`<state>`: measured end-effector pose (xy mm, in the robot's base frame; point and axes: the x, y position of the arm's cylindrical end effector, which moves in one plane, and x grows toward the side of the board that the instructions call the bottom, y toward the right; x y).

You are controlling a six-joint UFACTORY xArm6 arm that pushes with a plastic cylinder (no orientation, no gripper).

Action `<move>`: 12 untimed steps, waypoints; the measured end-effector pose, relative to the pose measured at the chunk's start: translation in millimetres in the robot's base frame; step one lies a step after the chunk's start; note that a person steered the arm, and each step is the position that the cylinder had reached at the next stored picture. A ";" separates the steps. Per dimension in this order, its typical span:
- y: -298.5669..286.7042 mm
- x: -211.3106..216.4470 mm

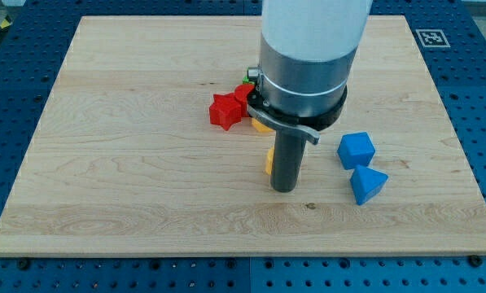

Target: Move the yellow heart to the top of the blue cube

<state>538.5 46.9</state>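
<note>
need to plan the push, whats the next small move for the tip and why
Probably a short push up the view and slightly right. My tip sits right beside a yellow piece, likely the yellow heart, mostly hidden behind the rod on its left. The blue cube lies to the right, so the heart must travel that way, ending above it.

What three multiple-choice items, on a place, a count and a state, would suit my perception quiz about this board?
1. Where is the blue cube relative to my tip?
A. view's right
B. view's left
C. beneath it
2. How many blue blocks show?
A. one
B. two
C. four
3. The yellow block by the dark rod is:
A. fully exposed
B. mostly hidden
C. stacked on the red star-shaped block

A: the cube lies right of the tip.
B: the cube and the blue pointed block.
B: only a sliver shows beside the rod.
</note>
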 end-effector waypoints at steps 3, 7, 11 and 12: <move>-23.9 -28.3; 38.3 -79.6; 41.2 -151.0; 36.1 -165.3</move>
<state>373.3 82.9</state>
